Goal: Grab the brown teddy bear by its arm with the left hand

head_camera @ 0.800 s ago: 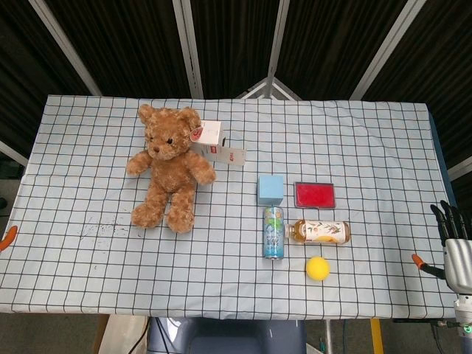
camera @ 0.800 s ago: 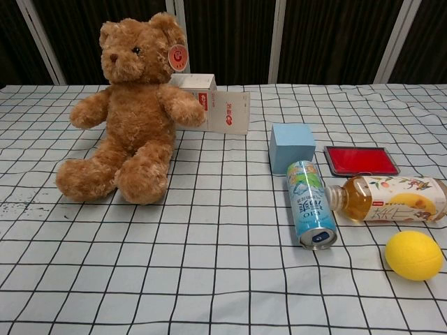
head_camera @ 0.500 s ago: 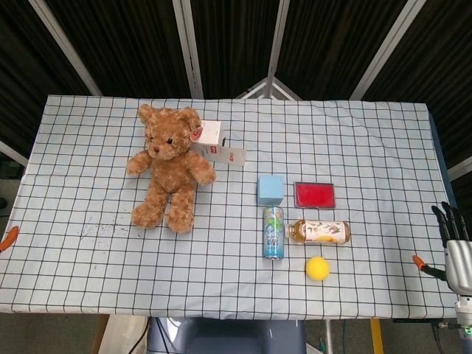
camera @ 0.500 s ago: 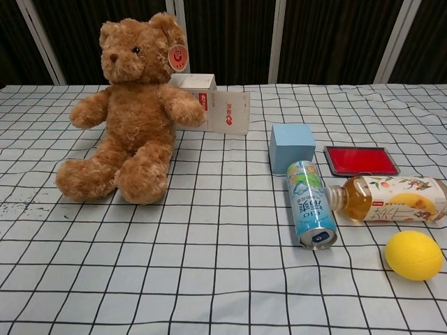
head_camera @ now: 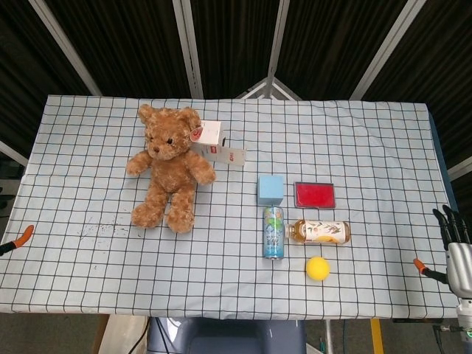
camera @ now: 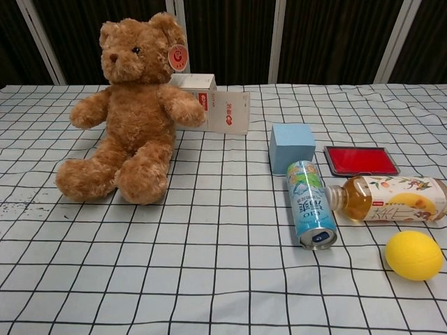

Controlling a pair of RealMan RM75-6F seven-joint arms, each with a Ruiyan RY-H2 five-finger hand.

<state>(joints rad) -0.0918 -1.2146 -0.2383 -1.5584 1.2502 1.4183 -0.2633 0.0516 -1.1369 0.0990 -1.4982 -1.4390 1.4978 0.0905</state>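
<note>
The brown teddy bear sits upright on the checked tablecloth at the back left, with both arms spread out to its sides. In the chest view the bear fills the upper left, with a round red tag on its ear. Of my left hand only an orange-tipped finger shows at the far left edge of the head view, well away from the bear; I cannot see how its fingers lie. My right hand stands past the table's right edge, fingers straight and apart, holding nothing. Neither hand appears in the chest view.
A white and red box lies right behind the bear. Right of centre are a blue cube, a red pad, a lying can, a lying tea bottle and a yellow ball. The checked table spans both views.
The orange fingertip of my left hand has come a little further in from the left edge. My right hand has barely moved. The bear and the other objects have not moved.
</note>
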